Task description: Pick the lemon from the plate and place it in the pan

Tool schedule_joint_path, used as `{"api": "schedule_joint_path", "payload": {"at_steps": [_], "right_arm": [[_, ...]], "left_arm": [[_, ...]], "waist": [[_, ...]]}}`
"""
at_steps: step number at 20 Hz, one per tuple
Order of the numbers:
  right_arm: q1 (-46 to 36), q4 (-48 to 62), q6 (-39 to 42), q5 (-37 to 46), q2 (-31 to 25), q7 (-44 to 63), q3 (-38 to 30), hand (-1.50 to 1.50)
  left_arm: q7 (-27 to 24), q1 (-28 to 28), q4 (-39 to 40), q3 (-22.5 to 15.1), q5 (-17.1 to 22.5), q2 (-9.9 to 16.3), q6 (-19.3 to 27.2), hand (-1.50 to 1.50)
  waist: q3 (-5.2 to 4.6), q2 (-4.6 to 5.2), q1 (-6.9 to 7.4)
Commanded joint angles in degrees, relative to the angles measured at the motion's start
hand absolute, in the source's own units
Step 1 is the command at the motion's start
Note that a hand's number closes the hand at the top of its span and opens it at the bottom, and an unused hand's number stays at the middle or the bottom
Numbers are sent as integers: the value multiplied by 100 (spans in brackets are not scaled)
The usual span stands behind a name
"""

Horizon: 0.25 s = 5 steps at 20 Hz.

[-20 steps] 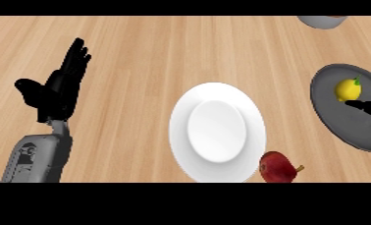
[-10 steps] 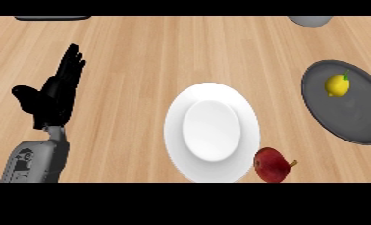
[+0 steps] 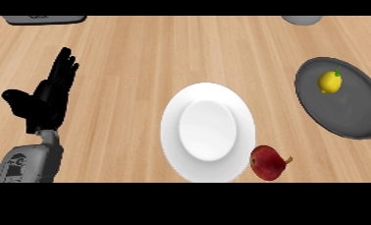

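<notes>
Head view: the lemon (image 3: 330, 81) lies inside the dark grey pan (image 3: 353, 116) at the right edge of the wooden counter (image 3: 181, 47). The white plate (image 3: 208, 131) sits at centre, bare, with a red apple (image 3: 268, 162) touching its lower right rim. The left hand (image 3: 49, 96) rests at the left, fingers straight and spread, holding nothing. The right hand is out of view.

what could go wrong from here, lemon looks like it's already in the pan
The lemon lies on the pan near its upper rim, so a bump to the pan might roll it out. The red apple touches the empty plate and might be mistaken for the target. The left robot hand rests open, far left.
</notes>
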Motion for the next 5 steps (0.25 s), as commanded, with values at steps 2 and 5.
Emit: {"api": "schedule_joint_path", "payload": {"at_steps": [2,5], "right_arm": [[668,-335,1685,-241,-156,-1116,94,-150],[911,-597,1412,-397,-79,-1121,132,-150]], "left_arm": [[60,137,-110,37,60,30,-51,0],[153,-17,-219,-66,-16,-52,39,0]], "waist": [[-2,-20,-3],[3,7,38]]}}
